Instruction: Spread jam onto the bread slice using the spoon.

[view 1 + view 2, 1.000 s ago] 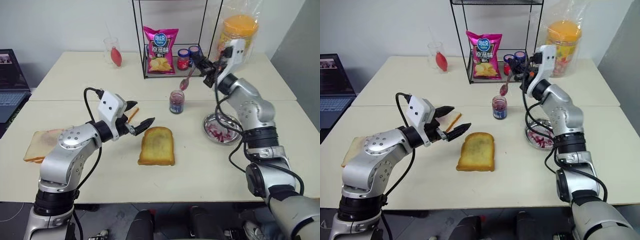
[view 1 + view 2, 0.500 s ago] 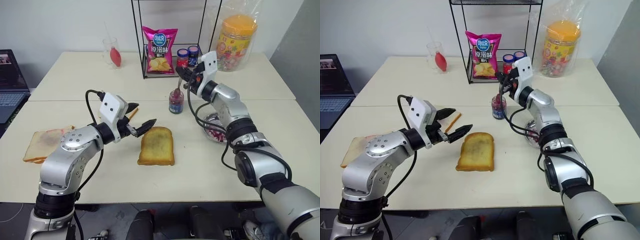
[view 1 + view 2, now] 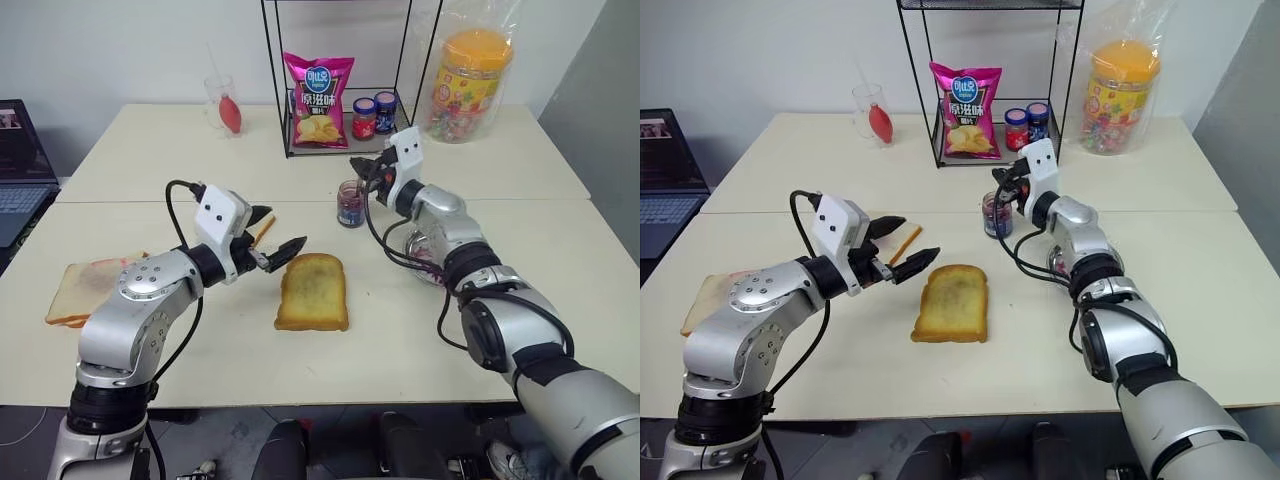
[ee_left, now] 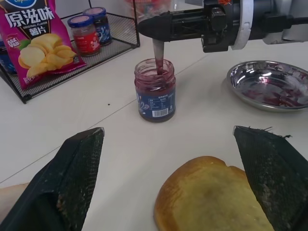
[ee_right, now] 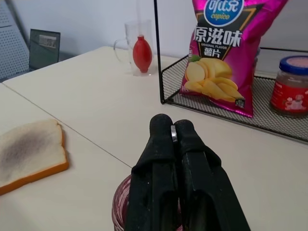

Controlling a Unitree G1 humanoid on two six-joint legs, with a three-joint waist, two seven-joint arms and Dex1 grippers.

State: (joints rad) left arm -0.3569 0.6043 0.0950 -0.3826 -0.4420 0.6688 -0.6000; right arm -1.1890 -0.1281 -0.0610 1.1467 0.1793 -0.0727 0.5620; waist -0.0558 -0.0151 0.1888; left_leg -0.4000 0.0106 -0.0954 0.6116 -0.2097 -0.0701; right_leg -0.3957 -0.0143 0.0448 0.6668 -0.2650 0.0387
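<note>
While left jaws gape, right jaws pinch the spoon (image 4: 158, 55) dipping into the jam (image 4: 155, 92)

Spoon (image 4: 158, 54) upright, bowl dipped in dark jam (image 4: 155, 94) in clear jar, at 1 o'clock of golden-brown bread slice (image 3: 313, 291), flat, w/ darker centre.

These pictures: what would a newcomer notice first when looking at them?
Probably the right gripper, shut on the spoon, which dips straight down into the open jam jar near the wire rack. Next, the golden bread slice at the table's middle, with the left gripper open beside it.
</note>
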